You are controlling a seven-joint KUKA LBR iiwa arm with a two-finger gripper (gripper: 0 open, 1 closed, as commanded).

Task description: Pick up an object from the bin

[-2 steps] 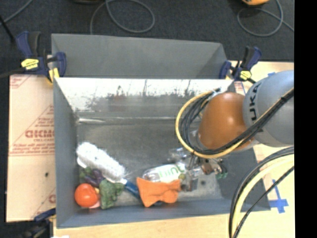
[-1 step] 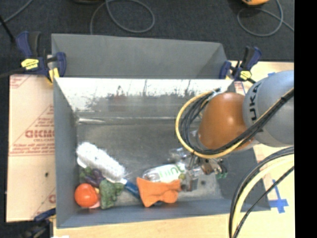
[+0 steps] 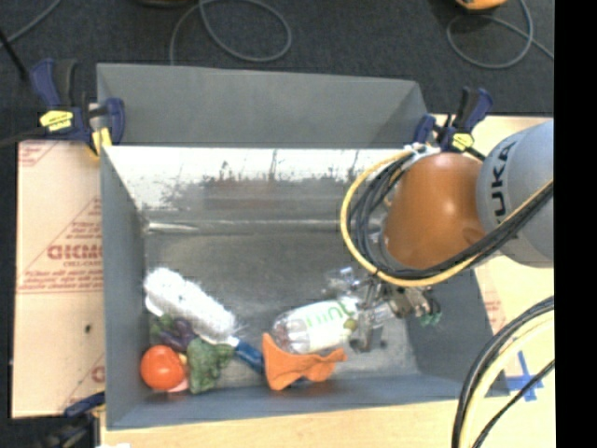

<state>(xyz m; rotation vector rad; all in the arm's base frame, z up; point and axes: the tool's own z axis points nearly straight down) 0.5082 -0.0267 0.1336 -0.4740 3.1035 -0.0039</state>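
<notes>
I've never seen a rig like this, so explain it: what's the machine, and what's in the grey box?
One camera looks down into a grey metal bin. The big shape on the right is a robot arm; the orange dome is a cover on its wrist. Below it, its pincer sits low in the bin at the right end of a clear bottle. Whether it grips the bottle I can't tell. An orange cloth lies beside the bottle. At lower left is a small heap: a white brush, an orange ball, a green toy.
</notes>
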